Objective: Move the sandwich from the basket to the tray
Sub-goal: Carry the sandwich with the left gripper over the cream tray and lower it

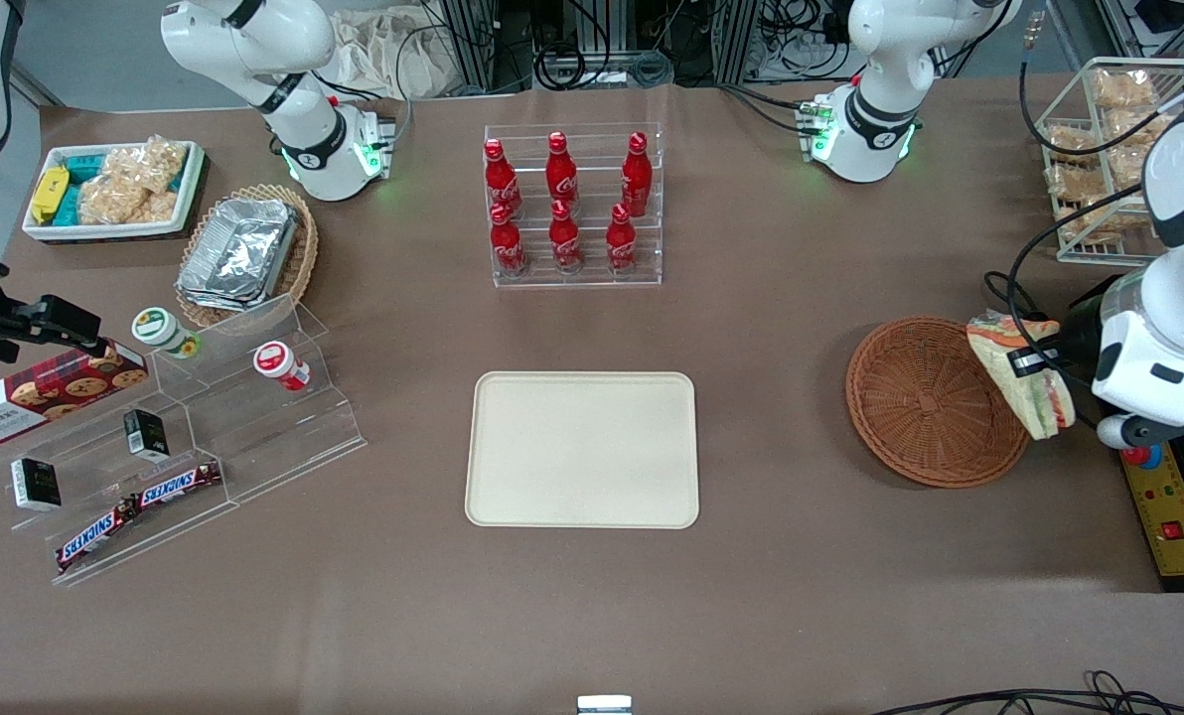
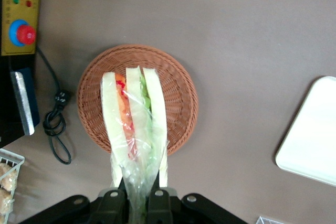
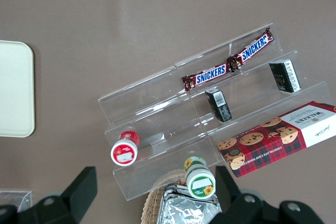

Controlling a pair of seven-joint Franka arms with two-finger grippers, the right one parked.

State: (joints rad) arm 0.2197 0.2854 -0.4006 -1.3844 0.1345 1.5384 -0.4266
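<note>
Pincer [image 2: 137, 195] holds sandwich [image 2: 134, 124] lengthwise outward.

SNICKERS on candy bars [image 3: 228, 61]; WALKERS on cookie box [image 3: 278, 140].

From my seat, the gripper [image 2: 137, 199] hangs above the basket [image 2: 178, 85], clamped on the wrapper's end, but its base is cut off by the frame edge in the wrist view. The sandwich [image 2: 134, 114] covers the middle of the basket there. In the front view my own arm's cable crosses the sandwich [image 1: 1024, 382], and the sandwich hides the basket [image 1: 925, 397] rim at the working arm's end. The tray [image 2: 310, 135] is cut off by the wrist frame's edge.
</note>
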